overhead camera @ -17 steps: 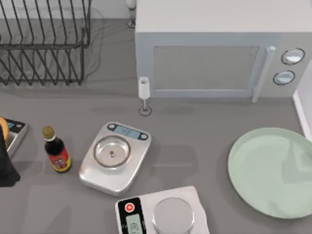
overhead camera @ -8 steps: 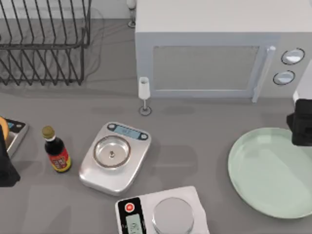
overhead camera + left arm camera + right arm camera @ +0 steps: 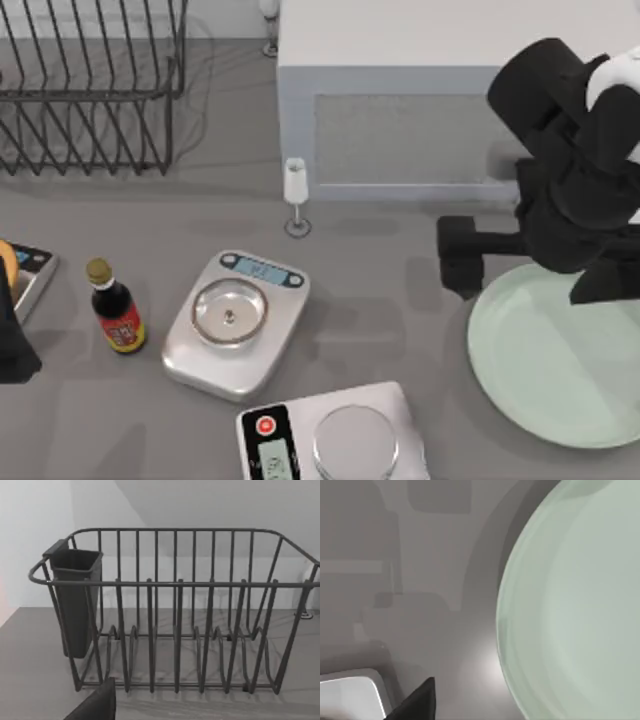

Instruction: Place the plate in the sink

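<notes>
Top view, plate [image 3: 545, 375] bare, right tool [image 3: 462, 256] above

I see even, soft, diffuse light across the grey table [image 3: 400, 250], bright enough, with no harsh glare. My right arm [image 3: 570, 180] throws a faint blurred shadow left of the plate [image 3: 540, 370]. The dish rack [image 3: 90, 90] casts thin pale shadow lines on the table. The right wrist view is soft and close, with a mild bright patch beside the plate's rim.
</notes>
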Motion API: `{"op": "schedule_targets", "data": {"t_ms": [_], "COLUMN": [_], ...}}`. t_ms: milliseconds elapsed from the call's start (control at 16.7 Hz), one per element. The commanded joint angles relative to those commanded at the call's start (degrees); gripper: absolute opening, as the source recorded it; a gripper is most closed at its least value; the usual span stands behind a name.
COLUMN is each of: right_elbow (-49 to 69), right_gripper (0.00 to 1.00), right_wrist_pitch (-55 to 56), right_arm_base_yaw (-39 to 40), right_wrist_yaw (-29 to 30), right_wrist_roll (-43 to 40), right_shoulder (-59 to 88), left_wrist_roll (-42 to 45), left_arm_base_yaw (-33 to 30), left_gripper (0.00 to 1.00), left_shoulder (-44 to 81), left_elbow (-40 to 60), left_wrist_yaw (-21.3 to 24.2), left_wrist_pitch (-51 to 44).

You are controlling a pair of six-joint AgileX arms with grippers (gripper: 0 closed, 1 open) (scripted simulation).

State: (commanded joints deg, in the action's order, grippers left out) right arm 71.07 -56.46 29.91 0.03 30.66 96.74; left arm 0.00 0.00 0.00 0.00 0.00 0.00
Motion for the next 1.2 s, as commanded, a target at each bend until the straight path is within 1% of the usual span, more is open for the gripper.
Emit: {"op": "schedule_targets", "data": {"t_ms": [240, 660, 780, 1020, 1200], "right_elbow": [6.4, 6.0, 4.0, -1.9, -5.1], "right_gripper": [1.0, 1.0, 1.0, 1.0, 1.0], "right_wrist_pitch": [-5.1, -4.4, -1.0, 11.0, 15.9], "right_arm_base_yaw": [2.7, 2.7, 2.7, 2.8, 3.0], "right_wrist_yaw": [0.0, 0.0, 0.0, 0.1, 0.1], "right_wrist_roll": [2.8, 2.9, 3.0, 3.2, 3.3], "right_shoulder": [8.6, 9.6, 11.1, 15.8, 18.4], "left_wrist_roll": [0.0, 0.0, 0.0, 0.0, 0.0], "left_arm_base_yaw": [0.0, 0.0, 0.0, 0.0, 0.0], "left_gripper": [1.0, 1.0, 1.0, 1.0, 1.0], "left_shoulder": [0.0, 0.0, 0.0, 0.0, 0.0], "left_elbow": [0.0, 0.0, 0.0, 0.0, 0.0], "left_wrist_yaw": [0.0, 0.0, 0.0, 0.0, 0.0], "left_wrist_pitch": [0.0, 0.0, 0.0, 0.0, 0.0]}}
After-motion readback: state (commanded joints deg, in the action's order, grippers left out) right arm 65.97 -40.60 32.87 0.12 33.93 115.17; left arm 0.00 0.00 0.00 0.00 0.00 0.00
